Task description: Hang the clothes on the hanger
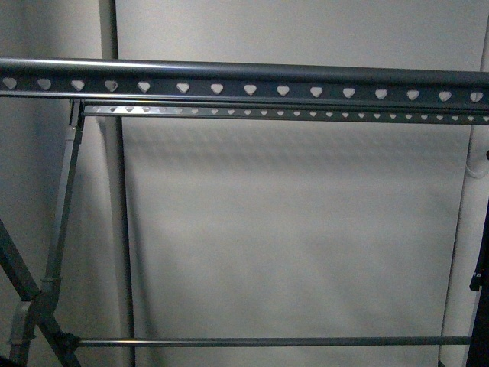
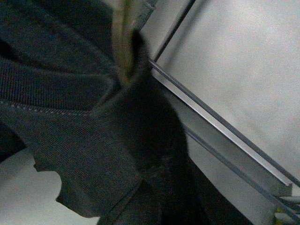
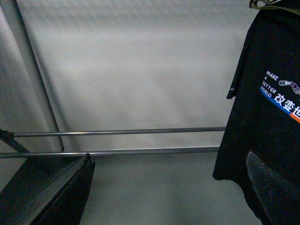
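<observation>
Dark fabric of the clothes [image 2: 70,131] fills the left wrist view, its ribbed neckband [image 2: 47,89] running across. My left gripper [image 2: 161,183] is shut on this fabric, and the cloth hides its jaws. A tan strip [image 2: 123,42] rises from the folds. The clothes rack [image 1: 244,82] spans the front view, its grey top rail pierced with heart-shaped holes; neither arm shows there. My right gripper [image 3: 168,197] is open with nothing between its fingers. Beside it hangs a black T-shirt [image 3: 262,131] with white print; I cannot tell whether it is the same garment.
A second pierced rail [image 1: 306,114] lies just behind the top one. Slanted legs [image 1: 61,229] stand at the left, with a thin low crossbar [image 1: 267,342]. Two low bars [image 3: 122,132] cross the right wrist view. A pale wall lies behind.
</observation>
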